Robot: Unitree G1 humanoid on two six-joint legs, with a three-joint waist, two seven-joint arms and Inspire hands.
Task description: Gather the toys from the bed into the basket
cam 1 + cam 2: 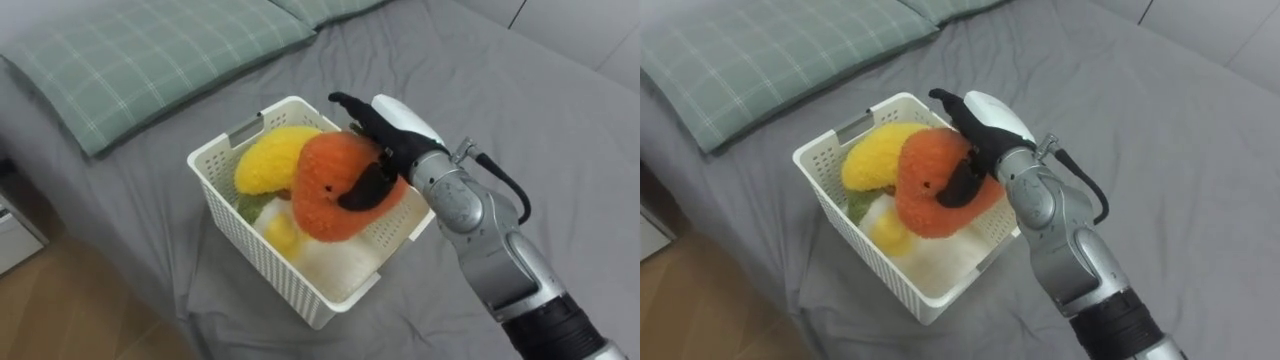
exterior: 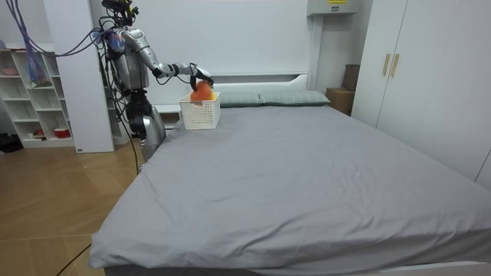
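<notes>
Basket [image 1: 250,250] is pretty full, so orange plush [image 1: 325,195], being released by right hand [image 1: 392,130] over basket, could be bounced off yellow toy [image 1: 268,160] onto bed [image 1: 560,120] when dropped.

A green checked pillow [image 1: 150,60] is laid beside a second pillow [image 1: 330,8], before a white headboard [image 2: 261,79]. A white wardrobe [image 2: 430,77] is noted at the room view's right. An open white shelf unit [image 2: 27,92] is set on the wooden floor [image 2: 54,199] at its left.

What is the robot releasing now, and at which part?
The right hand is releasing the round orange plush toy at its upper right side, over the white slatted plastic basket.
</notes>
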